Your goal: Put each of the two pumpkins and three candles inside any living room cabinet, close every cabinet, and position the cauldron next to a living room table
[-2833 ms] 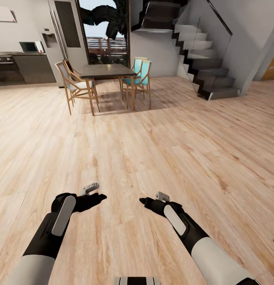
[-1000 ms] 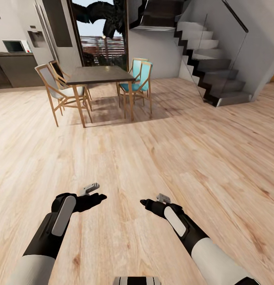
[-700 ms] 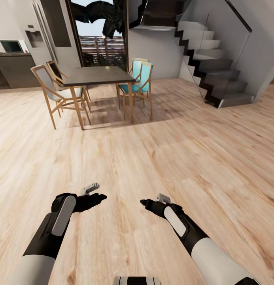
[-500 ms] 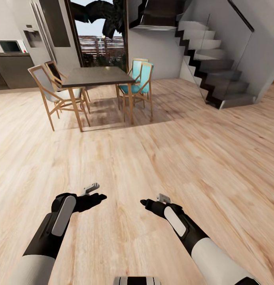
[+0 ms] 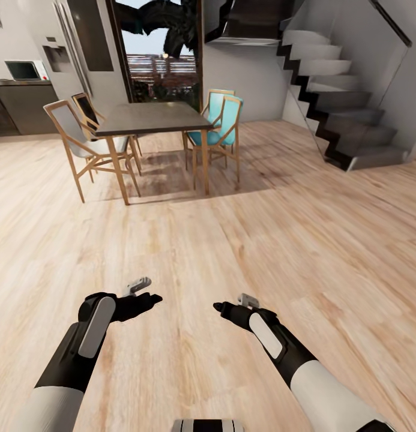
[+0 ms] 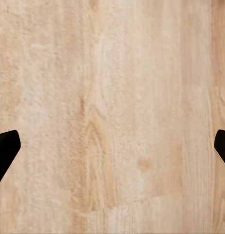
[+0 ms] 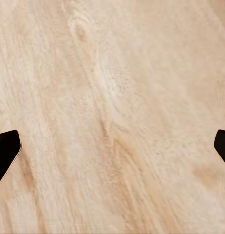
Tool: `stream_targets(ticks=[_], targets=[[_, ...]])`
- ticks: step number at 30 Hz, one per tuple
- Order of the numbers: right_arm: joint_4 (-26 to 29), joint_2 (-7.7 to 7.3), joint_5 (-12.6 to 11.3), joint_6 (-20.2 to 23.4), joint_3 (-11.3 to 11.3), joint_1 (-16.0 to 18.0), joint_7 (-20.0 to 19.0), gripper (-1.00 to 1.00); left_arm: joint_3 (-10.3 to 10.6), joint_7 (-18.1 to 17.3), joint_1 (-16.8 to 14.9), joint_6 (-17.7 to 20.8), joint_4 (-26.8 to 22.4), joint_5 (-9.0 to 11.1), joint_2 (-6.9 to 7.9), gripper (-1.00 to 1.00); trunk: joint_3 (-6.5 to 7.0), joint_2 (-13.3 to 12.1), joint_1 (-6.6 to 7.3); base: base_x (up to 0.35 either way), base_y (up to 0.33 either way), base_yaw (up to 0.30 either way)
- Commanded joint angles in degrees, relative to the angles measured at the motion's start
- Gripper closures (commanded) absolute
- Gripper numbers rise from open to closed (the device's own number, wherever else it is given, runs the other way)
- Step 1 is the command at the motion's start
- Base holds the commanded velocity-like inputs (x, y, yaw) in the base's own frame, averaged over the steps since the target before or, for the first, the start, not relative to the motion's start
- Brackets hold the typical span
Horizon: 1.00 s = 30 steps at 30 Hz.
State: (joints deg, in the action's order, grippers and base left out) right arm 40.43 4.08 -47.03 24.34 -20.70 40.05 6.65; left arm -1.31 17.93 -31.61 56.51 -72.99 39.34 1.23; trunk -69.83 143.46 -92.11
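Note:
The pumpkins, candles, cabinet and cauldron are out of view. In the head view my left gripper (image 5: 149, 297) and right gripper (image 5: 223, 308) hover low over the pale wood floor (image 5: 232, 252), both black and pointing inward. In each wrist view the black fingertips (image 6: 5, 151) (image 7: 5, 148) sit at the far sides with bare floor planks between them, so both grippers are open and hold nothing.
A dark-topped dining table (image 5: 153, 117) stands ahead with two wooden chairs (image 5: 81, 141) at its left and two teal chairs (image 5: 223, 129) at its right. A staircase (image 5: 346, 102) rises at the right. Kitchen counter (image 5: 21, 105) and a glass door (image 5: 162, 60) lie beyond.
The whole picture has shifted: the table and stairs have grown larger and slid rightward, so the camera has moved forward and turned. Both arms keep the same pose, grippers open.

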Motion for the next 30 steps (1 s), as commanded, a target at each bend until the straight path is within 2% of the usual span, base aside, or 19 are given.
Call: stream_targets(ticks=[1,30], targets=[[0.1,-0.03,-0.6,0.1,-0.2,0.0,0.5,-1.00,0.0,0.5,0.0,0.2,-0.1,0.6,0.00,-1.00,-0.05,0.0,-0.02,0.331,0.000,0.270],[0.1,-0.03,-0.6,0.1,-0.2,0.0,0.6,-1.00,0.1,0.5,0.0,0.2,0.3,0.6,0.00,-1.00,-0.05,0.0,-0.02,0.302,0.000,0.290]])
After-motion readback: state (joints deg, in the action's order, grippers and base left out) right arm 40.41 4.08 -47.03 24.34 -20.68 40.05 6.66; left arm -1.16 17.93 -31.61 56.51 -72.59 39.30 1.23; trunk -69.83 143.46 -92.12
